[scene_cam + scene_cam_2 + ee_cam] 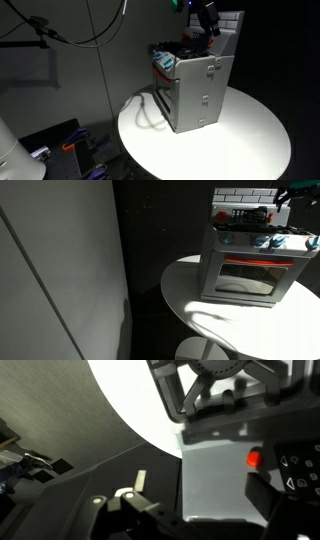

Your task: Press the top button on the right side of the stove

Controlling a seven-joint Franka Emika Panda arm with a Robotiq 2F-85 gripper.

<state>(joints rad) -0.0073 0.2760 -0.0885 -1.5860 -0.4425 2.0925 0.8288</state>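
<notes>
The grey toy stove [200,95] stands on a round white table [250,140], with its white brick back wall [231,20] behind the burners. It also shows in the other exterior view [250,265], with the oven door facing the camera. My gripper [208,20] hangs just above the stove's top, near the back wall, and shows at the frame edge [296,194]. In the wrist view the gripper [200,510] is open and empty above the stove's grey surface [215,475]. A red button [254,459] lies next to a black button panel [300,468], close to one finger. A black burner [225,375] is beyond.
A cable's grey shadow loops on the table beside the stove. A pale wall panel [60,270] stands close by. Dark floor with clutter [60,145] lies below the table edge.
</notes>
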